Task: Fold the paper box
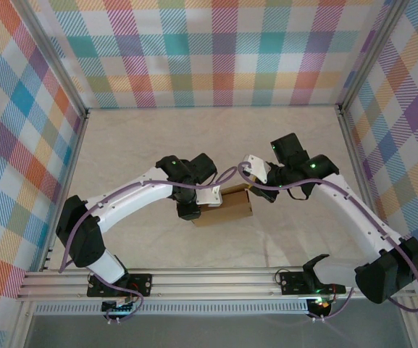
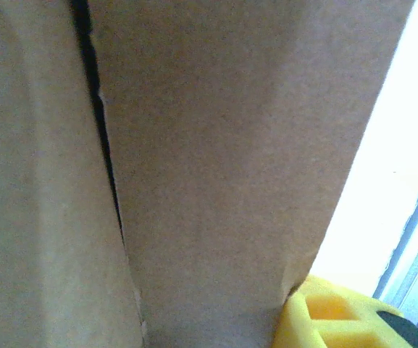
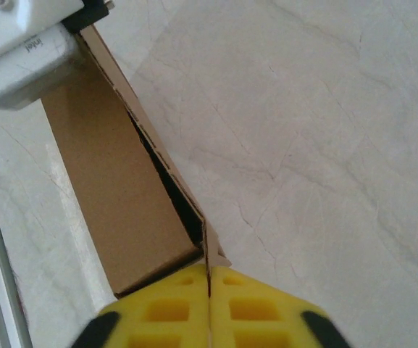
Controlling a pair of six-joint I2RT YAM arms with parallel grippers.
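The paper box (image 1: 227, 206) is a brown cardboard piece lying mid-table between the two arms. My left gripper (image 1: 193, 209) is at the box's left end. In the left wrist view the box's cardboard (image 2: 223, 167) runs in between the jaws, and one yellow finger (image 2: 324, 319) presses against its side. The other finger is hidden. My right gripper (image 3: 209, 279) is shut on a thin upright flap (image 3: 207, 246) at the box's far right corner, beside the box body (image 3: 114, 196). From above, the right gripper (image 1: 250, 179) sits at the box's upper right edge.
Plaid walls and aluminium posts (image 1: 357, 145) enclose the pale table (image 1: 216, 138) on three sides. A metal rail (image 1: 216, 279) runs along the near edge by the arm bases. The left arm's white wrist housing (image 3: 20, 54) is close to the right gripper.
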